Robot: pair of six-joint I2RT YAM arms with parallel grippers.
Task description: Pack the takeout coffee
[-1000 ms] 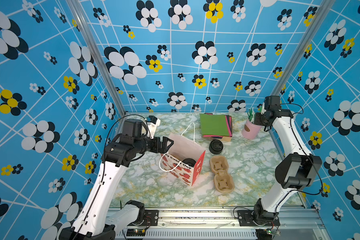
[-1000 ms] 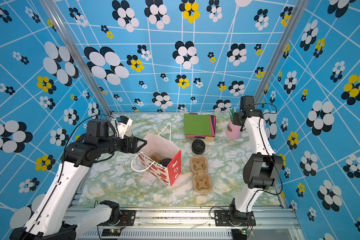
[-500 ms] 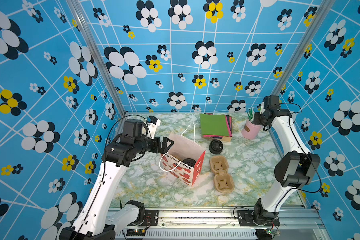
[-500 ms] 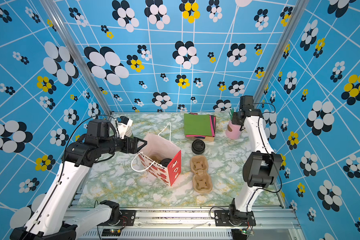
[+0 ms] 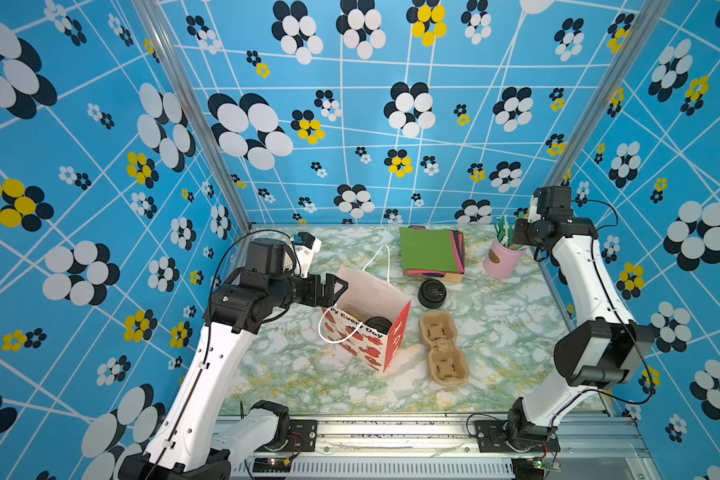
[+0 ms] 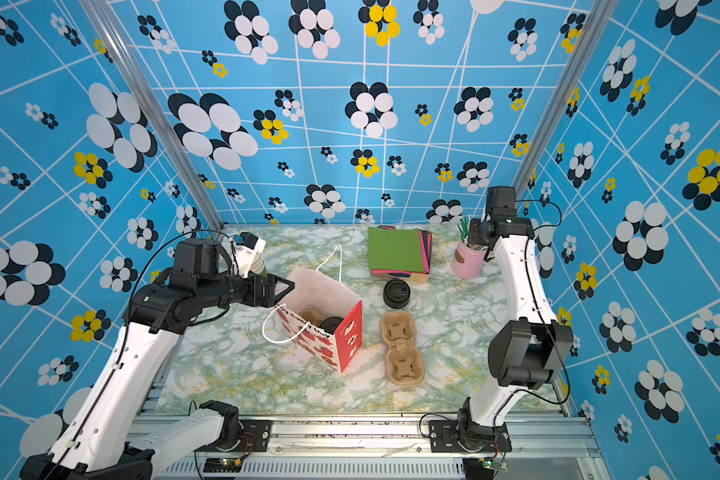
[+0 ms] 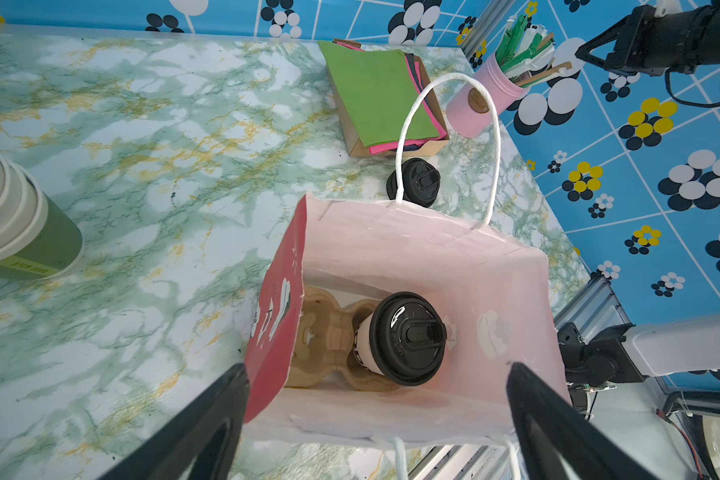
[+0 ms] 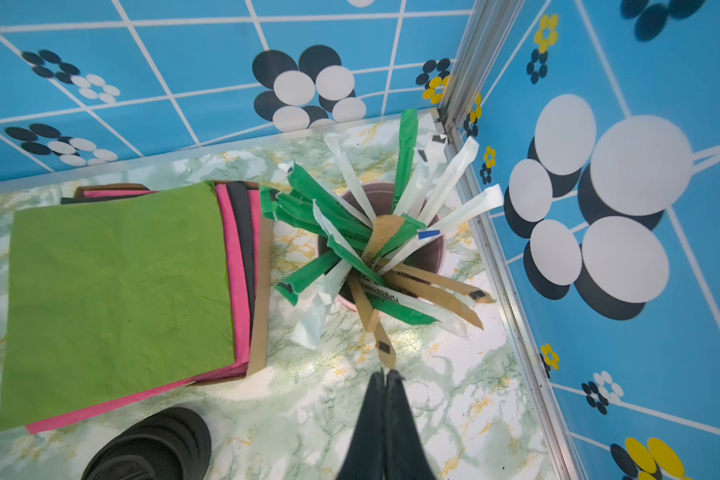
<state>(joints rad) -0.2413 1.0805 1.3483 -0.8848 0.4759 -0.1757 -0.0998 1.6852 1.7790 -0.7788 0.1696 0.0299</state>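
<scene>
The takeout coffee (image 7: 404, 336) sits in a cardboard carrier (image 7: 321, 332) inside the paper bag (image 7: 412, 245) on the bench (image 5: 292, 374) — the bag's front reads "…y Every Day", the cup's lettering is unreadable. The left hand (image 7: 375, 372) hangs spread wide and empty above the bag's mouth; the right hand (image 8: 385, 376), closed tight, meets the tip of a brown-wrapped stick (image 8: 371, 316) in the pink cup (image 5: 501, 259) — pinched or not, I cannot tell.

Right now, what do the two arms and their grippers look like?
Both arms, the left arm and the right arm, have white rounded links with small holes, bulky black joints and thin black cables looping outside. The left gripper and right gripper are black, with slim tapering fingers.
</scene>
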